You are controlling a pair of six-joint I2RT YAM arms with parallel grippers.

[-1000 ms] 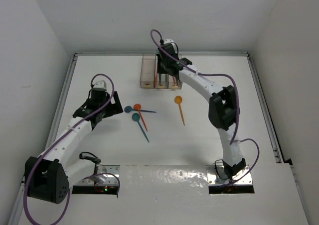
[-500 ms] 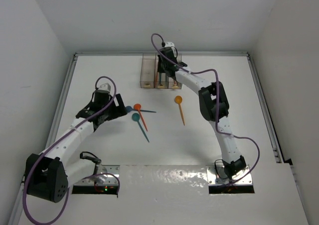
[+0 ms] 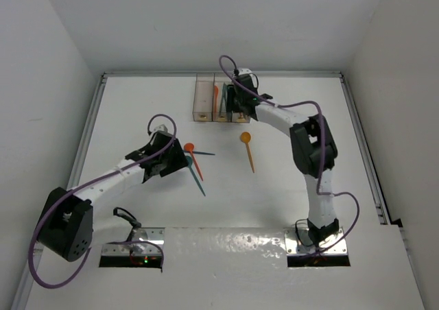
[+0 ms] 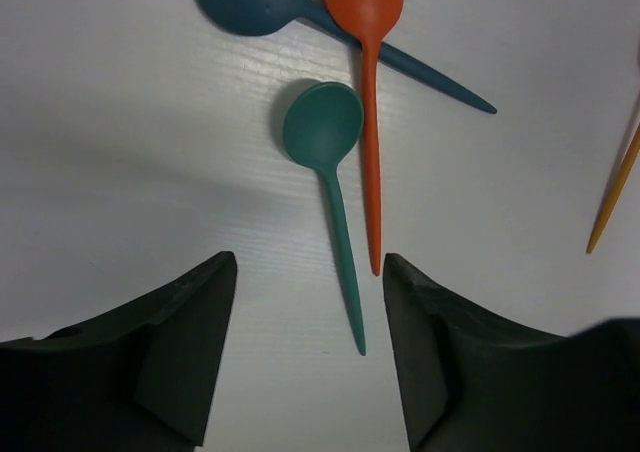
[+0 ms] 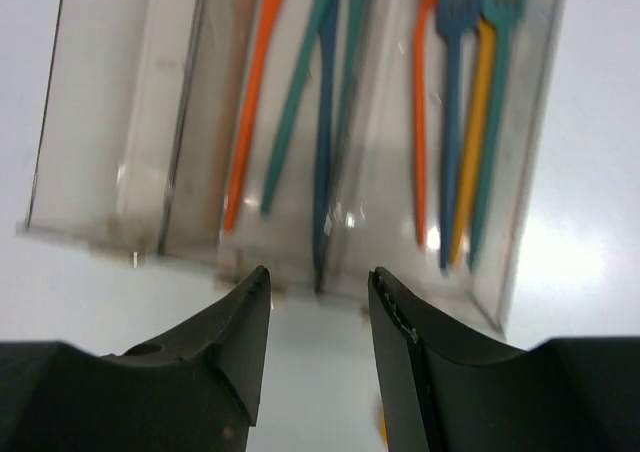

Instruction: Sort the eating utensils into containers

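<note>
No text, label, brand or number can be read anywhere.

loose spoons (image 4: 322, 124) 4 | bins (image 5: 110, 122) 3 | binned utensils (image 5: 255, 92) about 8

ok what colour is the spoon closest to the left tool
The spoon is teal, clearest in the left wrist view.

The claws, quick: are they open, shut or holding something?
Left gripper: open, holding nothing, at the teal spoon.
Right gripper: open, holding nothing, over the containers.
</note>
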